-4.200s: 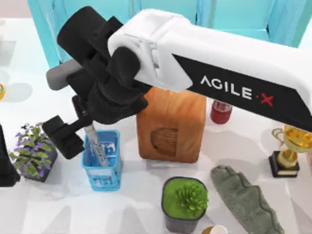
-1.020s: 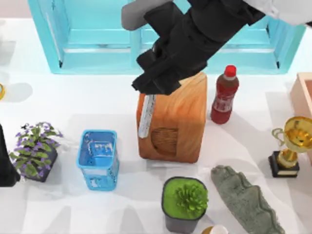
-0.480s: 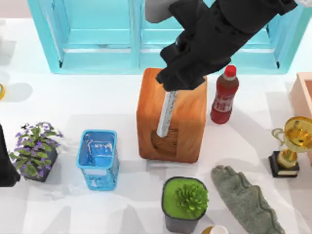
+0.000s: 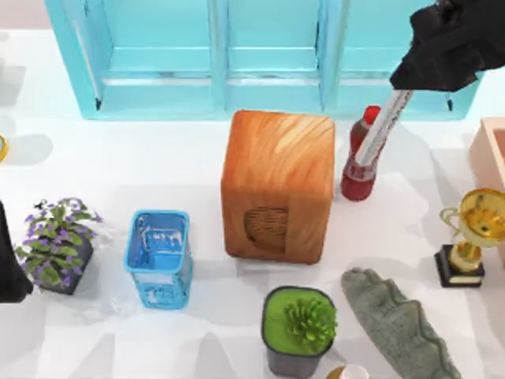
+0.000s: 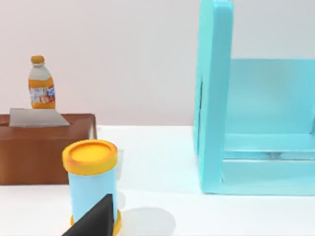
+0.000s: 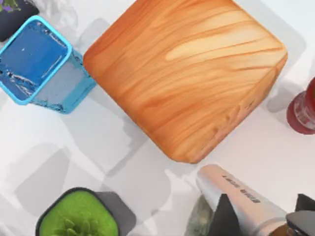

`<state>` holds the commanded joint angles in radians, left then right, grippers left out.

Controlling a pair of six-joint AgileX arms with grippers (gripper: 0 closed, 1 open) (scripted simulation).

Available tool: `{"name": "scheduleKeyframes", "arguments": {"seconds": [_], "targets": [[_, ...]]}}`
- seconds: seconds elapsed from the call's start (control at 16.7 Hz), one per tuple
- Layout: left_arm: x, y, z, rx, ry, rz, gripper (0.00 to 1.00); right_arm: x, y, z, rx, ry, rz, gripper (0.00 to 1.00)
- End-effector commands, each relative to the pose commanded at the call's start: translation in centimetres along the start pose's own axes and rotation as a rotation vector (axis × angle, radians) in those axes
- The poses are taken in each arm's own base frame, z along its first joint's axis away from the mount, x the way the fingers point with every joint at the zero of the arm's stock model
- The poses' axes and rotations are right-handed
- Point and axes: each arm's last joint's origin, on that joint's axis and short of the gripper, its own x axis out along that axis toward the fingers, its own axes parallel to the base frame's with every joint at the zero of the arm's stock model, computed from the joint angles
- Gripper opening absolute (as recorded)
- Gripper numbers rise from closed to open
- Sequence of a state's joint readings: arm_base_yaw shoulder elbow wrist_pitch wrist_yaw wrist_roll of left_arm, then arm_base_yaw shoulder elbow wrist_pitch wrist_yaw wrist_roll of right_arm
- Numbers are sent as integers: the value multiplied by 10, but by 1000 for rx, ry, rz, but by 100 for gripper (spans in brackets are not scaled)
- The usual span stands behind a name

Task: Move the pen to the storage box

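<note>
pen airborne, hanging tilted over red bottle, cap end pinched in right gripper jaws. right gripper high at table's far right, before blue cabinet. box at right edge, apart from pen. wood cube mid-table. left arm parked at left edge; jaws: cannot tell.

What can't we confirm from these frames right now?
- Pen cap: top view, hidden inside the right tool.
- Storage box: top view, cut off by the right edge; contents unreadable.
- Red bottle: top view, partly covered by the pen.
- Pen's height above the table: not readable in any view.
- Left tool: left wrist view, cut off by the frame edge; finger state unclear.
</note>
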<state>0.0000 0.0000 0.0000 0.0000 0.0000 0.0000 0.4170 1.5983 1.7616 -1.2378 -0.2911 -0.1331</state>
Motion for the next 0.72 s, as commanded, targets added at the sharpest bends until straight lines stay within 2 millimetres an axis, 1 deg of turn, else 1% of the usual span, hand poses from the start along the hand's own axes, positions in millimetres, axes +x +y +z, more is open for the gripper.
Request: {"name": "scheduleKeyframes", "arguments": {"seconds": [0.18,0.36,0.54,0.72], "targets": [[0,0,0,0,0,0,100,-28,-46,-30,117,-23,-131,0],[0,0,0,0,0,0,100,-50,-86,-66,243,-12,-265,0],[0,0,0,0,0,0,100,-63,-113,-102,357,23,-368,0],[0,0,0,0,0,0,100,-70,-128,-127,432,56,-425,0]]}}
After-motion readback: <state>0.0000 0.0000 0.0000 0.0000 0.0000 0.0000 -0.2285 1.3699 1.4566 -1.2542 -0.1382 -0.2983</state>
